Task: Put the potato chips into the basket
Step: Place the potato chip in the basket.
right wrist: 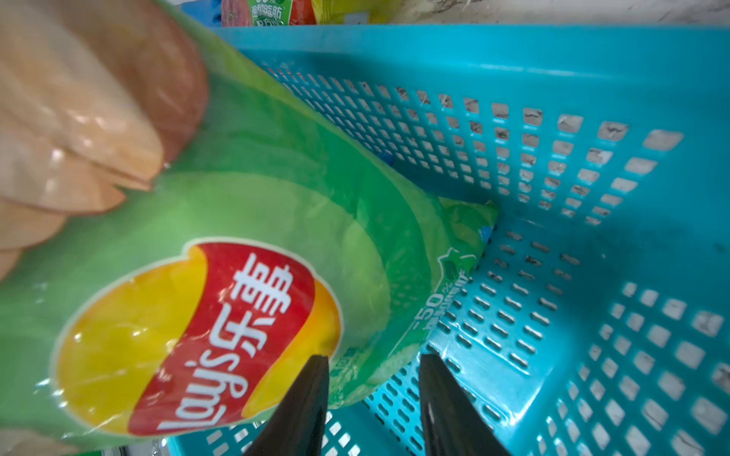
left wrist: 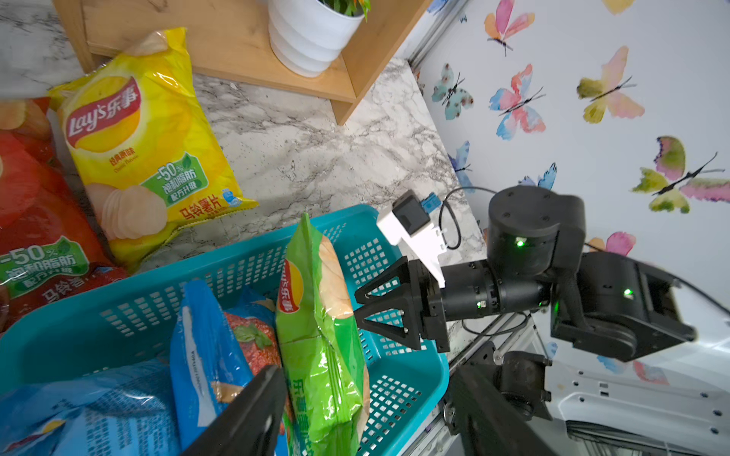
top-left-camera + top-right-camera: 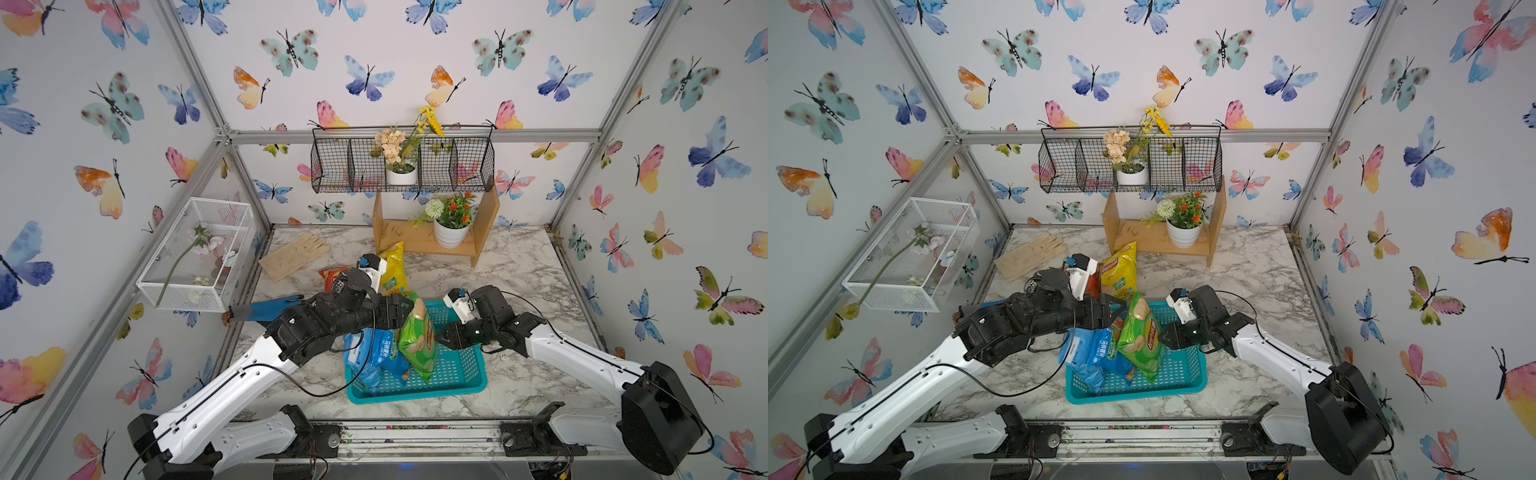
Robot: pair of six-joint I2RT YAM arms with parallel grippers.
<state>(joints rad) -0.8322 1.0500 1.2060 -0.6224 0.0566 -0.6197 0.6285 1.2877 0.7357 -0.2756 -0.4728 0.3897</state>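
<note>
Top view: the green bag [image 3: 417,340] stands on edge in the basket [image 3: 415,397] against blue bags [image 3: 374,357], with the left gripper [image 3: 409,306] stretched level to its top. Left wrist view: the jaws gape, released, so placing looks done. The yellow bag [image 2: 146,146] and red bag [image 2: 35,221] are still on the surface [image 2: 296,150]. Right wrist view: the right gripper [image 1: 373,357], half-parted and empty, points at the green bag's side.
</note>
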